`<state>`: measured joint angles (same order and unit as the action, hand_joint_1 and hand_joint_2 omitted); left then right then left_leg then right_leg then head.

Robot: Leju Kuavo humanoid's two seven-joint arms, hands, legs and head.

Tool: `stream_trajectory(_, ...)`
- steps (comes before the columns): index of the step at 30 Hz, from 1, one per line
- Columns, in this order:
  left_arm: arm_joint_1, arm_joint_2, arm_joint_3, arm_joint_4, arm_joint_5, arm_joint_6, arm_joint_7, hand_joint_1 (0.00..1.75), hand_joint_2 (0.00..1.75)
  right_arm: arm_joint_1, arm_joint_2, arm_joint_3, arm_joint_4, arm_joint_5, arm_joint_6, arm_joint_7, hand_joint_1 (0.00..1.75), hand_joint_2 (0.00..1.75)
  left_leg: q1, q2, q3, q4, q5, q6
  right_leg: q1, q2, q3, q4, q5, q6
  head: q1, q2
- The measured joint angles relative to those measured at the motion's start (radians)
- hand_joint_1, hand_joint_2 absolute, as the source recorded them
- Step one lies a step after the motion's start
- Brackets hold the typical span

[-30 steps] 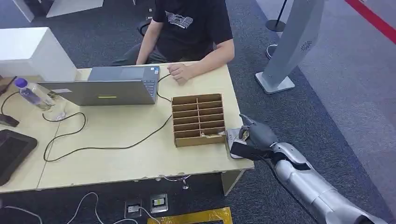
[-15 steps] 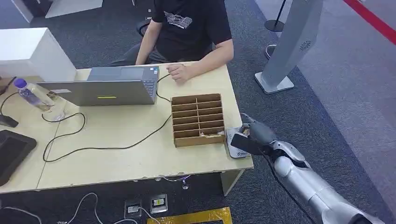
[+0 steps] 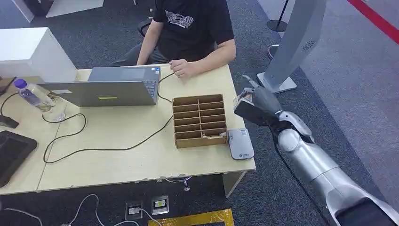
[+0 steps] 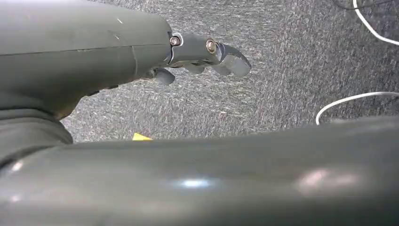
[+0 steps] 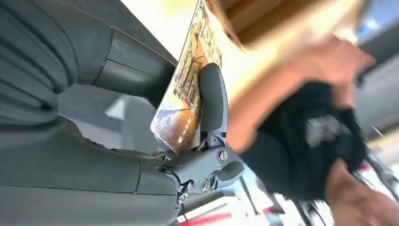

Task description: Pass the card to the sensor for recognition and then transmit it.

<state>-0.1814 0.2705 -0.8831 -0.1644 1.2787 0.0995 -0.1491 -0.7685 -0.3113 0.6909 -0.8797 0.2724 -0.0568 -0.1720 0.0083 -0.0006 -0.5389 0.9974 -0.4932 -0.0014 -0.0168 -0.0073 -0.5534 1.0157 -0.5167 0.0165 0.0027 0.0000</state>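
My right hand [image 3: 256, 104] is raised beside the table's right edge and pinches a printed card [image 3: 241, 97]. In the right wrist view the card [image 5: 186, 89] stands between the thumb and a dark finger [image 5: 212, 101], picture side showing. The grey card sensor [image 3: 240, 143] lies flat near the table's front right corner, below and nearer than my hand. A person [image 3: 195, 26] sits at the far side with a hand [image 3: 182, 68] on the tabletop. My left hand [image 4: 207, 54] hangs over the carpet, fingers curled, holding nothing.
A wooden compartment box [image 3: 199, 121] stands left of the sensor. A laptop [image 3: 108, 87], black cables [image 3: 108, 141], a water bottle [image 3: 30, 94] and a dark device [image 3: 11, 153] occupy the table's left half. A grey pillar stand [image 3: 291, 42] rises on the carpet at the right.
My right hand has lifted the card off the sensor and carried it up and away toward the far right side of the table. The person's hand shifted slightly.
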Motion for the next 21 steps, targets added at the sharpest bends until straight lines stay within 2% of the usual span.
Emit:
stream_trajectory(5,-0.010,-0.008,-0.001,0.000,-0.011,0.008,0.009,0.00,0.00,-0.122,0.074,-0.006,0.030,-0.001,-0.046,-0.053,1.75,1.75,0.001,0.000,0.000,0.000,0.001,-0.001,0.001,0.000,0.000,0.001,0.000,0.000,0.000,0.000)
stream_trajectory(11,-0.022,-0.016,-0.001,-0.001,-0.021,0.008,0.014,0.00,0.00,-0.159,0.161,-0.006,0.098,0.008,-0.084,-0.084,1.75,1.75,0.002,0.000,0.000,0.000,0.001,-0.001,0.002,0.000,0.000,0.001,0.000,0.000,0.000,0.000)
stream_trajectory(21,-0.023,-0.018,-0.001,-0.001,-0.021,0.008,0.014,0.00,0.00,-0.175,0.215,-0.006,0.160,0.011,-0.089,-0.087,1.75,1.75,0.002,0.000,0.000,0.000,0.001,-0.001,0.001,0.000,0.000,0.001,0.000,0.000,0.000,0.000)
